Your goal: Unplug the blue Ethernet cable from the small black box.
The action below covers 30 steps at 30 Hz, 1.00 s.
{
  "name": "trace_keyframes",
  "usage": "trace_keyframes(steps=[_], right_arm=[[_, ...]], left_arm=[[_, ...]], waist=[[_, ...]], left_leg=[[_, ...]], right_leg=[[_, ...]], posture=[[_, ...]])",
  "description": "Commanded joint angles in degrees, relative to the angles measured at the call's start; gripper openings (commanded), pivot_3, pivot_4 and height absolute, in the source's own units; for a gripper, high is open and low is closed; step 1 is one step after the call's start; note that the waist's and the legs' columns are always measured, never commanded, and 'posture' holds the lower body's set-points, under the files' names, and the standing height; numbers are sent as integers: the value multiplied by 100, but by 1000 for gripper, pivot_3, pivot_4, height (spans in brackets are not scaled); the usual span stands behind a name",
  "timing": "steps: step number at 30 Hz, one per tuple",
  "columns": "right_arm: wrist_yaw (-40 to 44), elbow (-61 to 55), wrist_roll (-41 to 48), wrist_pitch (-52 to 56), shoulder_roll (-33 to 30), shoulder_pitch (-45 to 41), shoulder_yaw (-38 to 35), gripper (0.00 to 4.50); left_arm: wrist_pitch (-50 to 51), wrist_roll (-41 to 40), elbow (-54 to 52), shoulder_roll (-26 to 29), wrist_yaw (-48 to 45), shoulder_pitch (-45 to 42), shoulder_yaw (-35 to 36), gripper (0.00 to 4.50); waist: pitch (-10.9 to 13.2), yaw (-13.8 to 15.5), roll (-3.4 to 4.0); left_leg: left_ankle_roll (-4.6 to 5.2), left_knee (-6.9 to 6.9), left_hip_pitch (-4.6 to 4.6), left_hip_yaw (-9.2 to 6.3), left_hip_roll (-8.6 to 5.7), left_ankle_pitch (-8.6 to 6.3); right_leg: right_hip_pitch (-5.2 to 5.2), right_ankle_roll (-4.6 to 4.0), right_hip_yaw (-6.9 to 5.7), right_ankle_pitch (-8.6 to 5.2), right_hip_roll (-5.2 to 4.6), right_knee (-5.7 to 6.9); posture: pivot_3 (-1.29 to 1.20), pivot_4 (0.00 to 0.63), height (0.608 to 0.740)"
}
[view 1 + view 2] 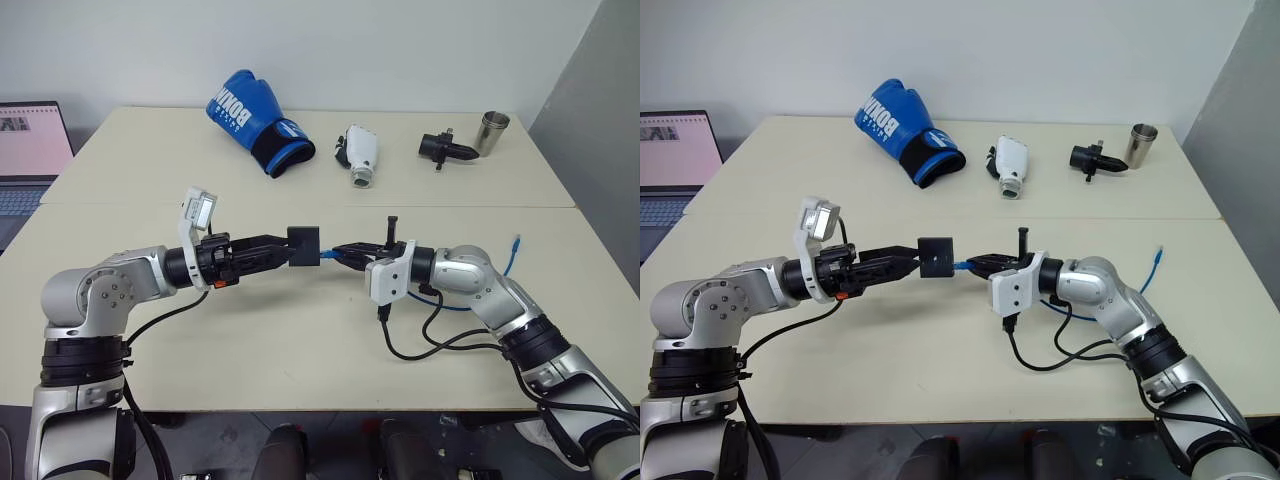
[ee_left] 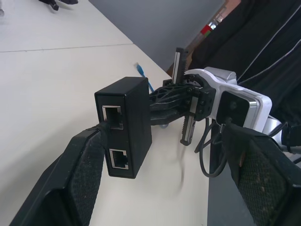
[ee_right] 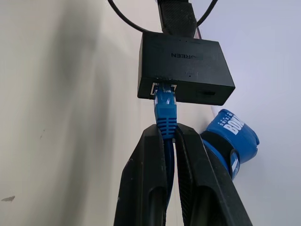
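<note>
Above the matte table (image 1: 300,340), right hand (image 3: 170,134) pinches the blue Ethernet cable (image 3: 165,110); left hand (image 1: 283,252), spread wide, is beside the small black box (image 1: 303,244)

Left gripper (image 1: 283,250) wide — right gripper (image 1: 340,252) pinched.

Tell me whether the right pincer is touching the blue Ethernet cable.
Touching. In the right wrist view the right pincer has both fingers shut on the blue Ethernet cable just behind its plug, which still sits in the small black box.
</note>
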Motion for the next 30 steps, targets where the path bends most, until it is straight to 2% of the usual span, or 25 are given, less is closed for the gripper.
trace_keyframes(steps=[1,16,30], right_arm=[[-11,-434,210,-250,173,-124,-136,34],[191,-474,293,-227,-332,162,-466,25],[298,-681,388,-94,-106,108,-450,23]], left_arm=[[-90,15,-50,-2,-205,-20,-234,4017],[-335,262,-120,514,-552,235,-385,4017],[-381,227,82,-91,-415,-131,-554,4017]], waist=[[0,0,0],[0,26,0],[0,32,0]], left_leg=[[0,0,0,0,0,0],[0,-1,2,1,-1,0],[0,0,4,1,-1,0]], right_leg=[[0,0,0,0,0,0],[2,0,1,0,0,-1],[5,0,0,0,0,-1]], posture=[[0,150,740],[0,150,740],[0,150,740]])
